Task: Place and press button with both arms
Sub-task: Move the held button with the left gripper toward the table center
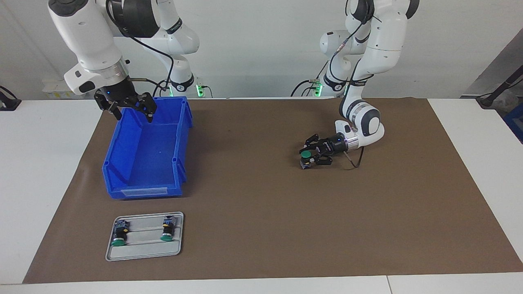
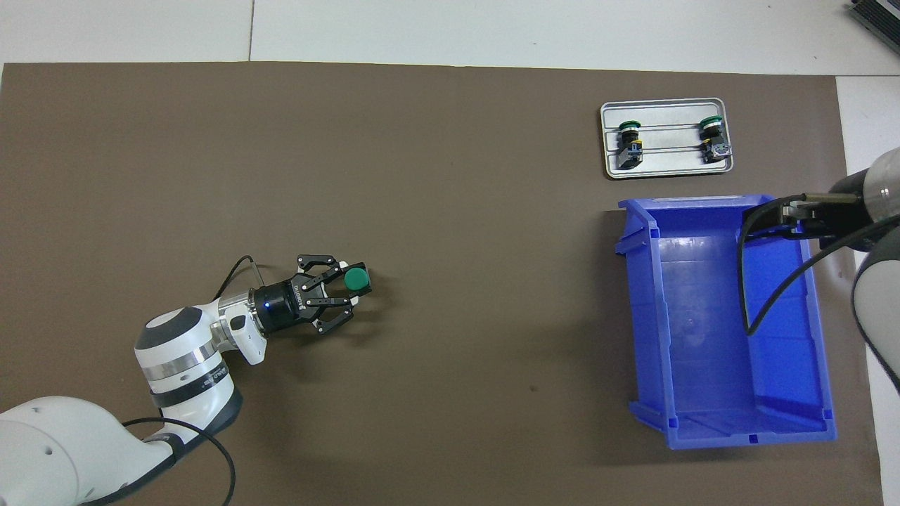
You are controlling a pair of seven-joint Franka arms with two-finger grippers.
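The button [image 1: 305,155], green cap up, is clamped upright in the left gripper [image 1: 309,156] low over the open middle of the brown mat [image 1: 261,228], with bare mat all round it; the right gripper [image 1: 131,107], fingers spread and holding nothing, waits over the blue bin [image 1: 122,143] end nearest the grey tray; two more buttons lie in the grey tray [image 1: 143,255] just beside the bin, farther from the robots
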